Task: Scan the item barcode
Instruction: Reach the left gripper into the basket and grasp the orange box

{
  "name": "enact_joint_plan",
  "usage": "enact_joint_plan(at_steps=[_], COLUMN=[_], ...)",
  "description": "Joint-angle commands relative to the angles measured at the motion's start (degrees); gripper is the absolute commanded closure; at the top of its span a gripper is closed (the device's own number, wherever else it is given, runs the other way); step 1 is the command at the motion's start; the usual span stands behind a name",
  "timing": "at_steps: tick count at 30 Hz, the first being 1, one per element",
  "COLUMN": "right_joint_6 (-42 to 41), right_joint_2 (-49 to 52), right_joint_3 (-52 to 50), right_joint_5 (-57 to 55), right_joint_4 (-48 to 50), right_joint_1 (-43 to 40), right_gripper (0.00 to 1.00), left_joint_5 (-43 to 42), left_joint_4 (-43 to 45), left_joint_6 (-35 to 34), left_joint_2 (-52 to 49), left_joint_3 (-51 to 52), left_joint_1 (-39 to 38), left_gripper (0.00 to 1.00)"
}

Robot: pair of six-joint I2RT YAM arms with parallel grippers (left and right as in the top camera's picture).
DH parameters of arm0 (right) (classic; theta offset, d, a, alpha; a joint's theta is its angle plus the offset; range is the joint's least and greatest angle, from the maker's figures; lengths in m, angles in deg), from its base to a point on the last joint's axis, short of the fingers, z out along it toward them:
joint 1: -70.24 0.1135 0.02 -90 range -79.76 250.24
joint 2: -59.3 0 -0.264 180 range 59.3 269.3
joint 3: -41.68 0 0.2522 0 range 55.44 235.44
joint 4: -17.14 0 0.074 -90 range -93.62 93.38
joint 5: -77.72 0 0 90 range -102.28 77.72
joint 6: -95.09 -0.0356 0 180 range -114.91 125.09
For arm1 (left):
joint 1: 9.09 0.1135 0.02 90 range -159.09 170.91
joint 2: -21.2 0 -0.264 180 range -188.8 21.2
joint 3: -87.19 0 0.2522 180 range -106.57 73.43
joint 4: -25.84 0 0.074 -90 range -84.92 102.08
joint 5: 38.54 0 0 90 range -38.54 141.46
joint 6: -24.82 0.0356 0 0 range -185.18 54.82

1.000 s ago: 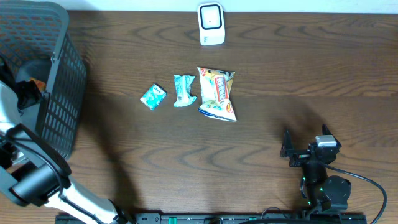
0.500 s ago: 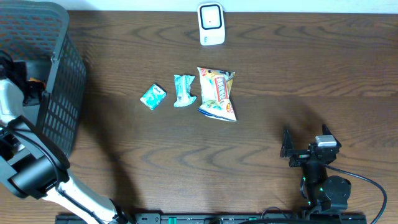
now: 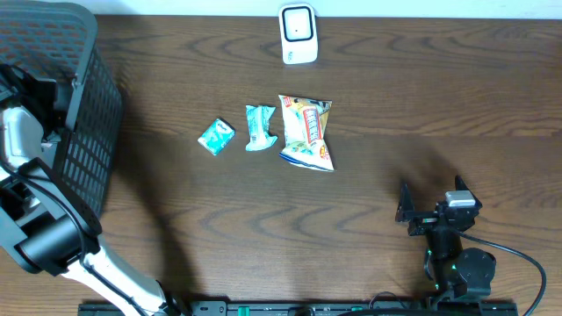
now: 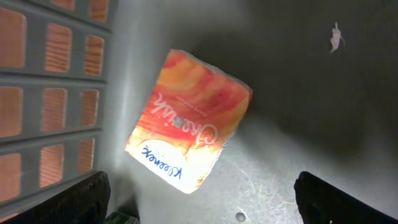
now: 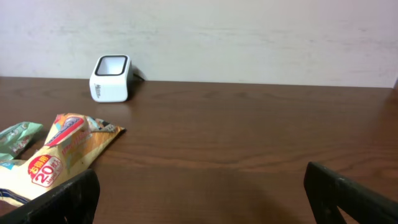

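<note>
An orange Kleenex tissue pack (image 4: pixel 189 130) lies tilted on the grey floor of the basket, close to its lattice wall (image 4: pixel 50 93). My left gripper (image 4: pixel 202 205) hangs open just above the pack, a finger on each side and nothing between them. In the overhead view my left arm (image 3: pixel 22 132) reaches down into the grey basket (image 3: pixel 83 140), and the pack is hidden there. The white barcode scanner (image 3: pixel 298 34) stands at the table's far edge. My right gripper (image 5: pixel 202 199) rests open and empty low over the table at the front right.
A yellow snack bag (image 3: pixel 306 132) and two small teal packets (image 3: pixel 260 127) (image 3: pixel 216 136) lie mid-table. The scanner (image 5: pixel 111 78) and the snack bag (image 5: pixel 59 152) also show in the right wrist view. The basket's walls close round my left gripper.
My left arm has moved toward the far side inside the basket and now covers the orange item seen there before. The right arm has not moved.
</note>
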Motion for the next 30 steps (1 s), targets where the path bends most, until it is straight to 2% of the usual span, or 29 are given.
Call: enact_joint_plan(at_steps=[1, 9, 12, 25, 26, 28, 30], right_joint_6=[0.63, 0.63, 0.63, 0.63, 0.63, 0.63, 0.63], right_joint_2=[-0.31, -0.31, -0.31, -0.31, -0.31, -0.31, -0.31], right_joint_3=[-0.13, -0.13, -0.13, -0.13, -0.13, -0.13, -0.13], right_joint_5=[-0.26, -0.26, -0.26, -0.26, -0.26, -0.26, -0.26], right_joint_4=[-0.20, -0.20, -0.20, -0.20, -0.20, -0.20, -0.20], right_joint_1=[-0.11, -0.11, -0.11, -0.11, -0.11, -0.11, -0.11], right_gripper=[0.01, 0.01, 0.01, 0.01, 0.01, 0.01, 0.01], left_joint_5=[-1.01, -5.25, -5.22, -0.48, -0.50, -0.50, -0.50], left_joint_4=[0.09, 0.74, 1.86, 5.42, 5.46, 5.60, 5.60], left_joint_6=[0.59, 3.13, 3.13, 3.10, 3.10, 3.08, 3.04], left_joint_2=[-2.34, -3.58, -3.93, -8.68, -9.05, -9.62, -9.81], left_joint_3=[0.09, 0.11, 0.13, 0.13, 0.13, 0.13, 0.13], left_joint_1=[0.09, 0.09, 0.09, 0.20, 0.20, 0.20, 0.20], left_gripper=[0.07, 0.08, 0.14, 0.15, 0.16, 0.26, 0.41])
